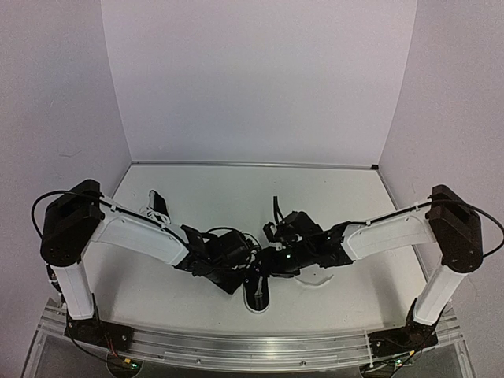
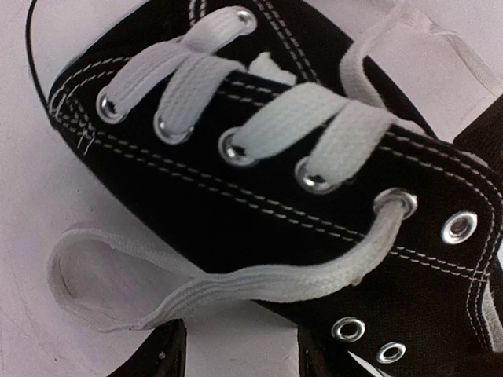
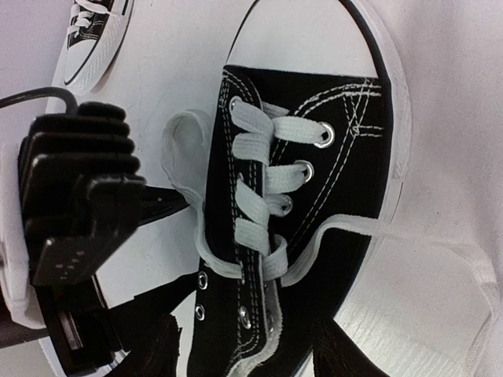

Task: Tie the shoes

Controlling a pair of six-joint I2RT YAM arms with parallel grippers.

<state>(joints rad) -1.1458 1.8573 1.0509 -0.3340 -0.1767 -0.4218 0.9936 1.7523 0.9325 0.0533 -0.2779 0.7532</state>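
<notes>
The far shoe (image 1: 157, 203) lies at about 10 o'clock from the near shoe (image 1: 256, 295), well apart from it and behind the left arm; neither gripper is near it. The near shoe sits on the table (image 1: 236, 197) between the two arms, close to the near edge, and all the work is there.

By my reading this is the very start of the tie: no knot or crossing shows above the top eyelets, and both lace ends lie loose.

The left gripper (image 2: 241, 339) comes in from 9 o'clock with its fingers spread and nothing held. The left lace (image 2: 94, 271) leaves an eyelet and lies in a slack, flat loop on the table, just beyond the fingertips. The next move probably calls for easing forward and pinching that strand near the shoe, not at the floppy bend.

The near shoe is black canvas with white stitching, metal eyelets and flat white lacing, snug across the tongue.

The right gripper (image 3: 251, 353) comes from 3 o'clock, fingers wide apart and empty, straddling the heel end. The right lace (image 3: 424, 243) trails away toward 3 o'clock across the table; it looks limp and likely to slip.
</notes>
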